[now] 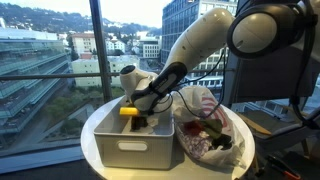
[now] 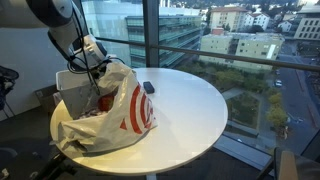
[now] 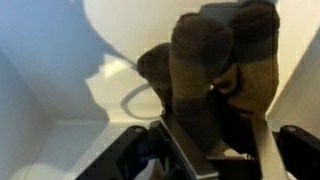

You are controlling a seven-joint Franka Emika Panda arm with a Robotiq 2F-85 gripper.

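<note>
The thing at the hand (image 3: 225, 132) is a brown plush toy (image 3: 205, 60). It may be a stuffed animal; the wrist view is too blurred to decide. It lies with thick, dark limbs just in front of the fingers (image 3: 188, 150), above the inside of the white bin (image 3: 25, 115).

In both exterior views the hand (image 1: 138, 108) is low over this bin (image 1: 140, 150), which stands on the round tabletop (image 2: 200, 110). The toy itself can be made out in the first, as a dark shape just below the hand.

Such a toy is surely light and soft. It will not break and it is not slippery, and it is stuffed, so it will squeeze but keep its shape. In my judgement, the best place to take it is a thick stuffed part, well between the fingers – the mere tip of a limb could slide out.

The hand is neither wide open nor fully closed. Its fingers stand on both sides of the toy and seem to touch it, but I cannot tell whether they pinch it firmly.

Beside the bin lies a crumpled plastic bag (image 2: 125, 115) with red print, and a small dark object (image 2: 148, 87) rests on the tabletop near it.
</note>
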